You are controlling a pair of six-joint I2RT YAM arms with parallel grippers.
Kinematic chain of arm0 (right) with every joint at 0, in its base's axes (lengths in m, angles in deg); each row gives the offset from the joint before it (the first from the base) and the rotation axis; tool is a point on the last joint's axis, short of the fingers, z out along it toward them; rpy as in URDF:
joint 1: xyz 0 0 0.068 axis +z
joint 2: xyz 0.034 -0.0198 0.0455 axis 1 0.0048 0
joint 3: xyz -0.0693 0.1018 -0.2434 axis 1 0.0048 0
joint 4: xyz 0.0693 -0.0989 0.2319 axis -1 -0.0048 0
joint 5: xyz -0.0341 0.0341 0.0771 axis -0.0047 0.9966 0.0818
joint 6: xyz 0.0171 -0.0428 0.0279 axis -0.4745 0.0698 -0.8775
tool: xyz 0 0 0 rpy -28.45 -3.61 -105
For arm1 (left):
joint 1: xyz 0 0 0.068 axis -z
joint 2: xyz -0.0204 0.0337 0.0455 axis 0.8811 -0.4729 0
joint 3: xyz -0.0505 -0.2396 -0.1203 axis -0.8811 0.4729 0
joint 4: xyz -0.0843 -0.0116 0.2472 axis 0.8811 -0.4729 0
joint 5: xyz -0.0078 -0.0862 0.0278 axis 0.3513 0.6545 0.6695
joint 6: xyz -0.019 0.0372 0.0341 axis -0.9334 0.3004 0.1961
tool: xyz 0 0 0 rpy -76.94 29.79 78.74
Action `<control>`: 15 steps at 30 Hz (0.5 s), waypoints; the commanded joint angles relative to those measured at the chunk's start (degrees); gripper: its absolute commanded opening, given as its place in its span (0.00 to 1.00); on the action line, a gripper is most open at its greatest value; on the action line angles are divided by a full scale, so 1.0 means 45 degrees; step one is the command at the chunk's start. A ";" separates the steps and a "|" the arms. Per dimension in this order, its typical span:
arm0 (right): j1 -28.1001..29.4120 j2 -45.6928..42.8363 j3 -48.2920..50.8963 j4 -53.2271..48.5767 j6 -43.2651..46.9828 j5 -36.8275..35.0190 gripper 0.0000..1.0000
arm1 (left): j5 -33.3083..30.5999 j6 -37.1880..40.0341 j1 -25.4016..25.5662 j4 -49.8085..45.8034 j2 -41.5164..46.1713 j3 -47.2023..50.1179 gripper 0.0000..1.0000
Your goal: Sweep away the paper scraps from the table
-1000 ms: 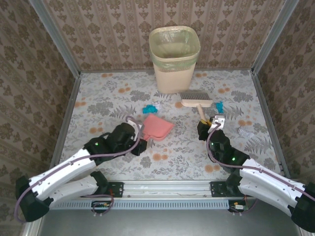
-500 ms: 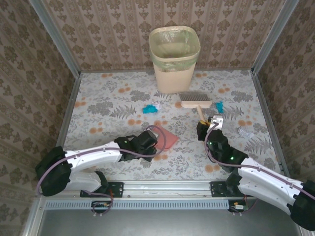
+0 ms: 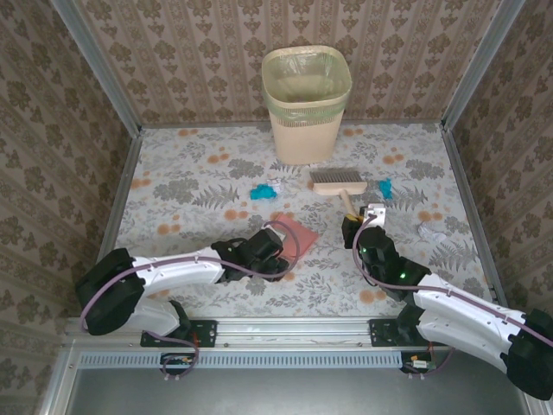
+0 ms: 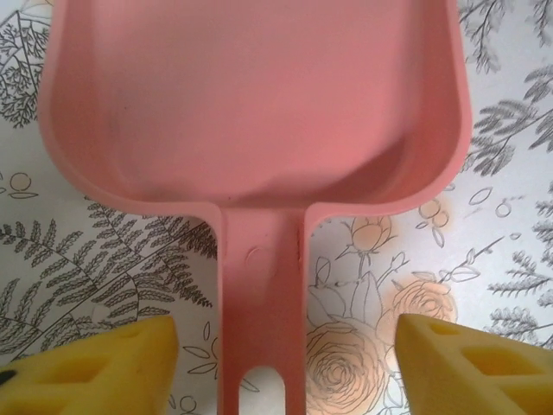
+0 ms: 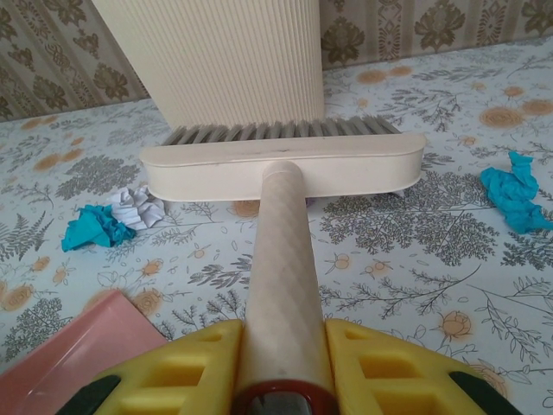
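Observation:
The pink dustpan lies flat on the table, its handle pointing at my left gripper. That gripper is open, a yellow finger on each side of the handle with a gap to it. In the overhead view the dustpan sits just beyond the left gripper. My right gripper is shut on the handle of the cream brush, whose bristles are held above the cloth. Paper scraps lie nearby: a teal one beside a white one, and another teal one to the brush's right.
A beige waste bin with a liner stands at the back, right behind the brush. A pale scrap lies near the right side. Aluminium rails and brown patterned walls enclose the table.
The left arm swung right with the dustpan, brought it nearer the front edge and opened its jaws off the handle. The brush shifted slightly left.

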 commanded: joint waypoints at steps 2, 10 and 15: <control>-0.0065 -0.0027 -0.0554 0.0624 0.0171 -0.0011 0.00 | -0.0459 0.0590 0.0460 0.1716 0.1108 0.1131 0.74; -0.0065 0.0069 -0.0579 0.0663 0.0143 0.0028 0.00 | -0.1867 0.0591 0.1471 0.3953 0.1600 0.2861 0.76; -0.0067 0.0134 -0.0593 0.0683 0.0142 0.0055 0.00 | -0.2782 0.0561 0.1851 0.5091 0.1405 0.3640 0.70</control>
